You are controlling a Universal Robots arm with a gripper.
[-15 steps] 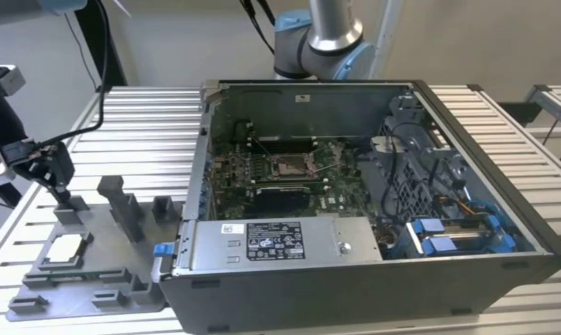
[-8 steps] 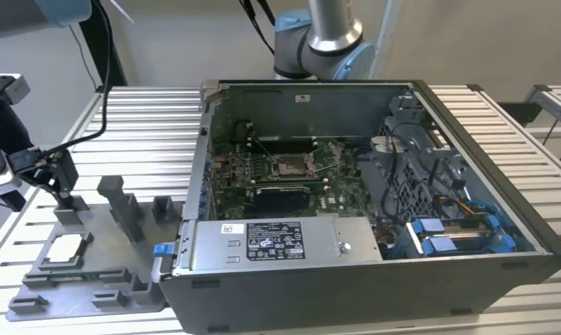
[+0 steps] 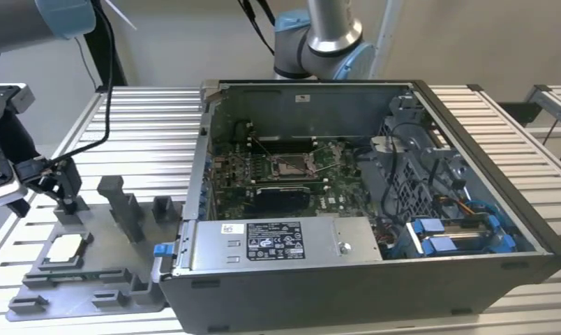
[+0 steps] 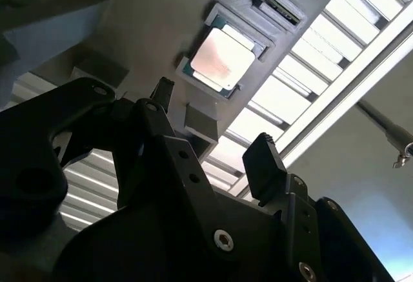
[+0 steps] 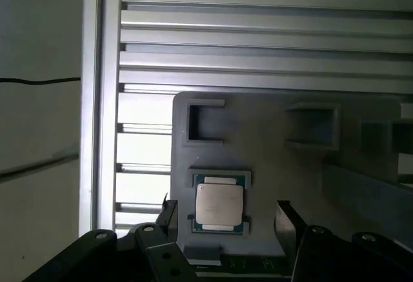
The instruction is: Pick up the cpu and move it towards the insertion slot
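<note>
Insertion slot (image 3: 293, 165) detail too small.

Seeing the cpu (image 3: 68, 246) lying flat, pale silver side up, in a grey tray (image 3: 132, 276) at the exterior view's left. Seeing the insertion slot (image 3: 290, 165), a silver square frame with a brown middle, sitting well apart inside the open computer case (image 3: 355, 293).

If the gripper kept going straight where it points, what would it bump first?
Probably the cpu, lying ahead of the open gripper in the first wrist view, though depth is unclear.
</note>
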